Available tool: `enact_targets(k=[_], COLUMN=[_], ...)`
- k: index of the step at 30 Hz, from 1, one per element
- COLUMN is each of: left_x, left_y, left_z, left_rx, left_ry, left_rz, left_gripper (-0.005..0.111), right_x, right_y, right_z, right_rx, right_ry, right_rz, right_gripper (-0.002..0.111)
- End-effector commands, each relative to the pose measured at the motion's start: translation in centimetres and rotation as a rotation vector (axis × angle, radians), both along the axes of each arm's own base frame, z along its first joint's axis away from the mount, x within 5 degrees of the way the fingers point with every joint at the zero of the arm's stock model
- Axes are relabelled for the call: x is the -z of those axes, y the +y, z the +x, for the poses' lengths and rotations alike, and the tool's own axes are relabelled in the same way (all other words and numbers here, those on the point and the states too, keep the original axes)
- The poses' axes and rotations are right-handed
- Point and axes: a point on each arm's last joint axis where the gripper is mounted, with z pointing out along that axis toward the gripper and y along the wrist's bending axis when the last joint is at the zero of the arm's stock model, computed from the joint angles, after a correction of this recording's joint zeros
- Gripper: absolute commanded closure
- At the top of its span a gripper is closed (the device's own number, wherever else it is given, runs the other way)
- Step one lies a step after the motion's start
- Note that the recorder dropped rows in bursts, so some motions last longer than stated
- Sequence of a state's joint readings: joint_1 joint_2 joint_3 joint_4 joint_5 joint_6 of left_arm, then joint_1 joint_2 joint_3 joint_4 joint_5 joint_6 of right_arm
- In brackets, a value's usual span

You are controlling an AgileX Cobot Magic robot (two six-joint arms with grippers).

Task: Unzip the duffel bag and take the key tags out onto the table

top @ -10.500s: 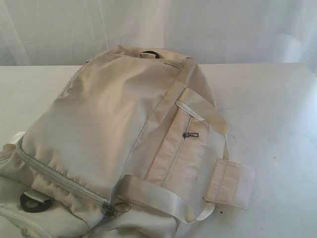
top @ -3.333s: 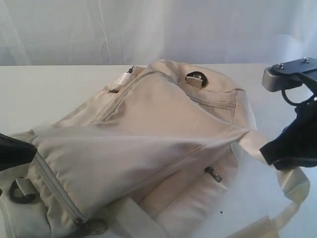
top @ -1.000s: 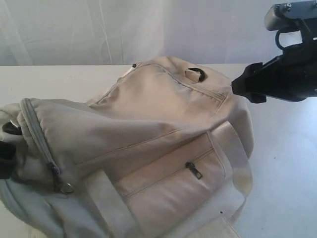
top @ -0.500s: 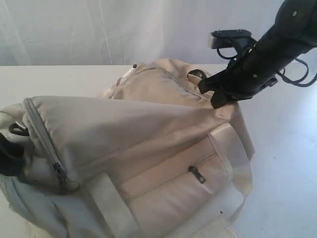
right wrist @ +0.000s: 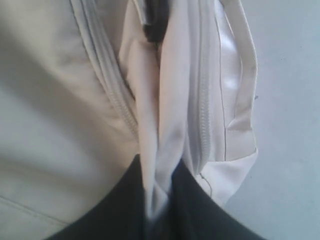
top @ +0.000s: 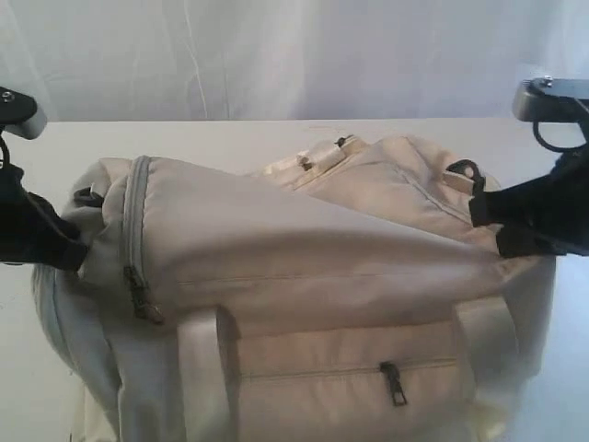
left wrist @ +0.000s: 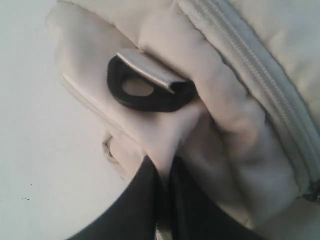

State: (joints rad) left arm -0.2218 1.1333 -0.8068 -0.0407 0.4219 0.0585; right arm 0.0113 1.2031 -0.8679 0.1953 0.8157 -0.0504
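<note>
The cream duffel bag (top: 304, 276) lies lengthwise across the white table (top: 221, 138), stretched between both arms, its zippers closed. My left gripper (top: 74, 250) is shut on the fabric of the bag's left end. In the left wrist view the black jaws (left wrist: 165, 167) pinch a fold just below a dark metal ring (left wrist: 145, 90). My right gripper (top: 497, 226) is shut on the bag's right end; the right wrist view shows its jaws (right wrist: 160, 172) clamping a fold of cloth between two zipper lines. A grey zipper pull (top: 143, 299) hangs at the left end. The key tags are hidden.
A side pocket with a dark zipper pull (top: 394, 382) faces the camera, flanked by webbing straps (top: 202, 368). A white curtain hangs behind the table. Bare tabletop shows behind the bag and to the left of it.
The right gripper closed on the bag's right end. The bag has been turned and pulled taut, and its left end has been lifted and moved right.
</note>
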Motion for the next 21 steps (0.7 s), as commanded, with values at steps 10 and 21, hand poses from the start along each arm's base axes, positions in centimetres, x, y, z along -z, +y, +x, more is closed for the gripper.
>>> enact_targets(k=[10,21], left_x=[0.5,0.4], left_y=[-0.2,-0.2], left_z=[0.1,0.1], left_rx=[0.01,0.009], left_ry=[0.089,0.081], left_rz=[0.006,0.005], left_gripper=[0.106,0.106], right_x=[-0.2,0.4], right_y=[-0.8,-0.9], right_z=[-3.7,-0.5], right_rx=[0.023,0.03], right_ry=[-0.159,-0.151], right_rz=[-0.059,-0.063], right_gripper=[0.105,0.084])
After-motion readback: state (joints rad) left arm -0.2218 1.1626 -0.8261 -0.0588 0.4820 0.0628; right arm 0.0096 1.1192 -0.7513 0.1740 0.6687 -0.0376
